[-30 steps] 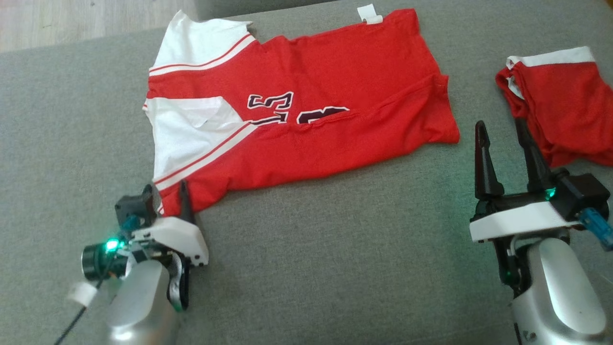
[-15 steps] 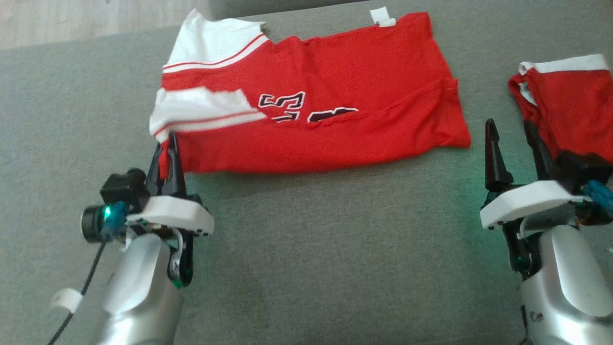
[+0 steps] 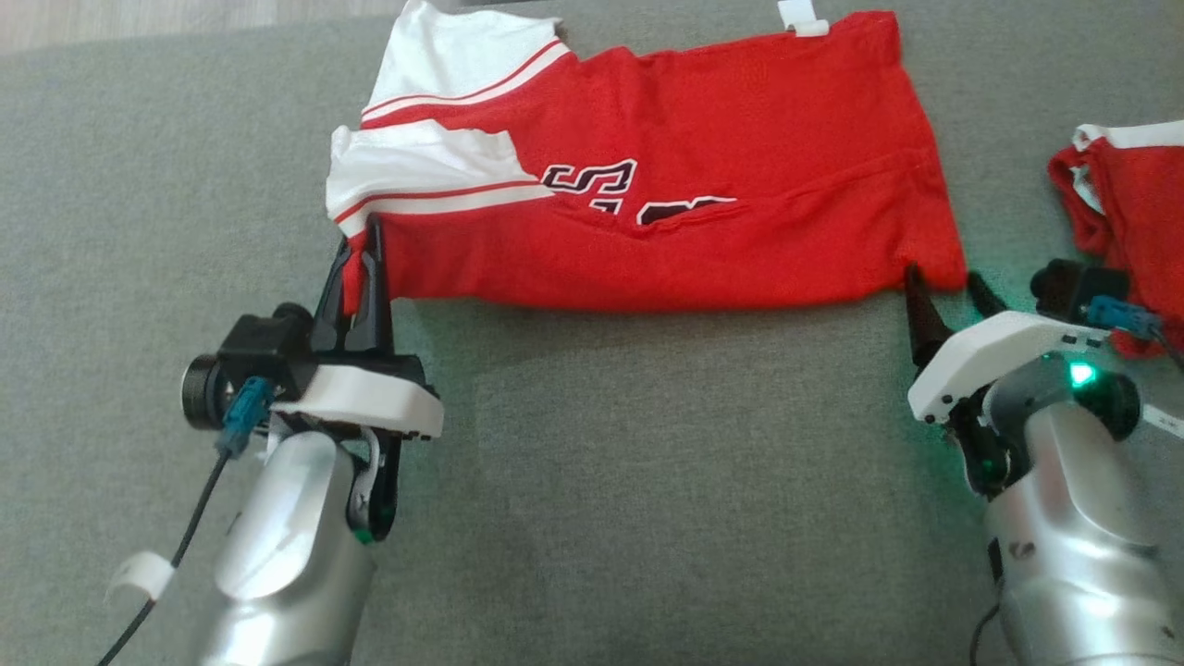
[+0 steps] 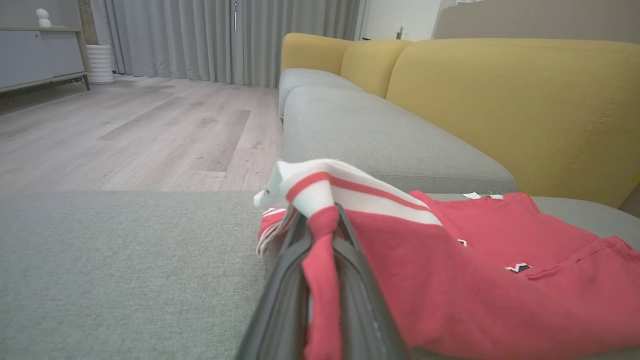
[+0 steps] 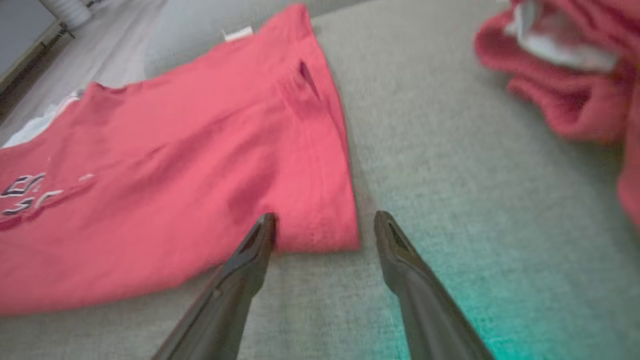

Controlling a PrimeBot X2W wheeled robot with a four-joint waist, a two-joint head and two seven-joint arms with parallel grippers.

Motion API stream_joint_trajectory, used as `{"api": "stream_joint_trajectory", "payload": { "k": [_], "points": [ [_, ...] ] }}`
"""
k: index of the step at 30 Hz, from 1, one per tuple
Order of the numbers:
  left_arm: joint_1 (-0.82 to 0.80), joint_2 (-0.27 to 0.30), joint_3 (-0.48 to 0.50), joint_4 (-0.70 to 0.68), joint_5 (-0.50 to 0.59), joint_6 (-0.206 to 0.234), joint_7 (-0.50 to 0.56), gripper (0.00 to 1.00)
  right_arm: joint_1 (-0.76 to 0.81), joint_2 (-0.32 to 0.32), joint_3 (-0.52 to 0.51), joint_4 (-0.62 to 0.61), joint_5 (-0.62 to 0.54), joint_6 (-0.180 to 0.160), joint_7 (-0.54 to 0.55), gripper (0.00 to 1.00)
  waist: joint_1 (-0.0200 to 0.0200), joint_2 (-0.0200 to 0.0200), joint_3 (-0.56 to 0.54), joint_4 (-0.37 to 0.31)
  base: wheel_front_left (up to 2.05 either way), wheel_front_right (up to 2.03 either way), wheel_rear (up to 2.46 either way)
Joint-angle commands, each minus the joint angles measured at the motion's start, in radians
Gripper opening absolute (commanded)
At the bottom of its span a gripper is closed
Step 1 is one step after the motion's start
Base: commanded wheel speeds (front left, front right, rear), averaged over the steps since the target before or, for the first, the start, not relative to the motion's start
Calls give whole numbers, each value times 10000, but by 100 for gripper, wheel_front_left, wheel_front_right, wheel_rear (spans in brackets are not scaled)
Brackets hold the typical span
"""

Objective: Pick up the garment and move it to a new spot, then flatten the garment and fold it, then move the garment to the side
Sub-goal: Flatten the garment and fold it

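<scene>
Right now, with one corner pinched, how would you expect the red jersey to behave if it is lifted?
Probably floppy: the red jersey bunches and drapes where the left gripper pinches its corner. Likely light, since it lies in soft wrinkles on the grey cushion. Lifted by one corner it would likely sag, unless the open right gripper takes the other.

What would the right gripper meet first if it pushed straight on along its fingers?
Probably the red jersey: its corner lies between the fingertips of the open right gripper; height unclear.

left tool (image 3: 363,248) pinching jersey (image 3: 740,139), right tool (image 3: 943,279) spread
</scene>
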Motion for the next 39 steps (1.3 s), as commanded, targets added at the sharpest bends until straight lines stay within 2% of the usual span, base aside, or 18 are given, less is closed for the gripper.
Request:
{"api": "stream_joint_trajectory", "payload": {
  "k": [1,6,7,8,9,17,21,30,39],
  "points": [
    [-185,129,179,-391,90,-53,-120,0,-471,83,56,327,274,-9,271,100,-1,0,74,87,0,0,0],
    [-187,102,191,-514,94,-72,-122,0,-1106,84,342,1539,393,-9,407,100,-1,0,150,159,0,0,0],
    [-179,103,211,-524,93,-74,-122,0,-1201,84,456,1693,291,-9,334,76,-1,0,157,156,0,0,0],
    [-170,111,234,-527,94,-77,-122,0,-1282,84,595,1806,100,-9,210,22,-1,0,162,149,0,0,0],
    [-159,122,262,-523,94,-74,-122,0,-1347,84,723,1886,-246,-9,29,0,-1,0,164,132,0,0,0],
    [14,277,489,-386,80,-43,-123,0,-1440,81,586,2097,-1817,-9,-1128,0,-1,0,-59,-51,0,0,0],
    [260,427,622,-263,57,-22,-123,0,-1217,2,496,1926,-2227,-9,-1452,0,-1,0,-325,-213,0,0,0],
    [1189,659,684,-137,-57,-1,-111,0,-13,-167,657,923,-1542,-9,-1001,0,-1,0,-1156,-572,0,0,0],
    [2723,714,581,-1066,-371,85,604,0,1886,-471,1112,-1056,-480,-9,433,0,-1,0,-2122,-697,0,0,0]
  ]
}}
